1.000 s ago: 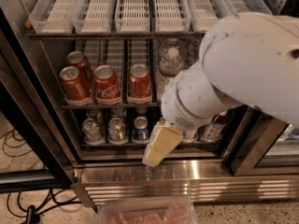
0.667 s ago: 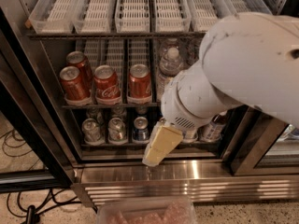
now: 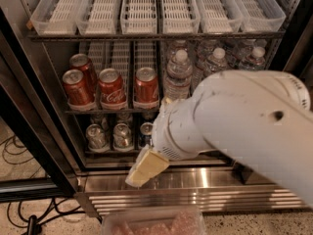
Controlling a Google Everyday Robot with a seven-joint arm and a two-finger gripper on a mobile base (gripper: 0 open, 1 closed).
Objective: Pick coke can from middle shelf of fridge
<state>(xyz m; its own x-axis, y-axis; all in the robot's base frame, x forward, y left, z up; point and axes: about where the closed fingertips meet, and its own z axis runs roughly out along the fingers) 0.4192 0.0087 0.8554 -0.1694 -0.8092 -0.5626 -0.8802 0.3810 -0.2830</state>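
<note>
Arm [image 3: 254, 126] has dropped lower in the last second, uncovering the water bottles [image 3: 178, 75], and the gripper [image 3: 144, 168] now hangs lower and further left, in front of the fridge [image 3: 195, 182] base and below the middle shelf [image 3: 112, 110]; whether it is wide or narrow cannot be told. Coke can [image 3: 146, 86] nearest it stands upright at the shelf front, three more red cans to its left, all untouched. So the reach looks not yet begun, and the gripper must rise first.
</note>
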